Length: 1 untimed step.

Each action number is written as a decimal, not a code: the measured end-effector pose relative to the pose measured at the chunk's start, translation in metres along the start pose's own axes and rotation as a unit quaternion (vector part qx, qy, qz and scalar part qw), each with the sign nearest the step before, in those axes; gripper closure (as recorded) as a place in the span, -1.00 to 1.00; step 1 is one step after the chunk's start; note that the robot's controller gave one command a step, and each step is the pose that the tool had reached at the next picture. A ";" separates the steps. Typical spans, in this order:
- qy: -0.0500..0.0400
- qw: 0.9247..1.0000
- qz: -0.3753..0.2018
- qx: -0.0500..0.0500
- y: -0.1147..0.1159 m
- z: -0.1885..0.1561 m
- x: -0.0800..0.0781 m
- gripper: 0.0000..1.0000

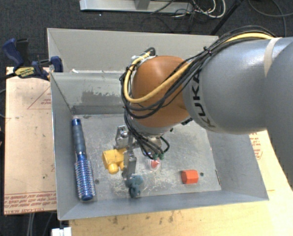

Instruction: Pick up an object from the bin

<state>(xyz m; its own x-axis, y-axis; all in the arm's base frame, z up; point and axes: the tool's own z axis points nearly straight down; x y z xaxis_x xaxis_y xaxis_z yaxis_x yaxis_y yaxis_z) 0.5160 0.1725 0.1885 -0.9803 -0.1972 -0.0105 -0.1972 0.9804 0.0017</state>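
Note:
My gripper (127, 154) hangs low over the middle of the bin floor, under the arm's orange cover. A small yellow toy-like lump (112, 160) lies right against its left side. Just below its lower end, near the bin's front wall, sits a small teal-grey thing (134, 183). To its right lies a tiny red and white piece (155, 164). I see nothing held by the gripper.
A blue hairbrush (81, 162) lies lengthwise along the bin's left wall, bristle end toward the front. An orange block (189, 177) rests on the floor at the front right. The arm and its cables cover the back right of the bin.

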 end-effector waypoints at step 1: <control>0.004 1.000 0.000 0.000 0.000 -0.006 -0.001 1.00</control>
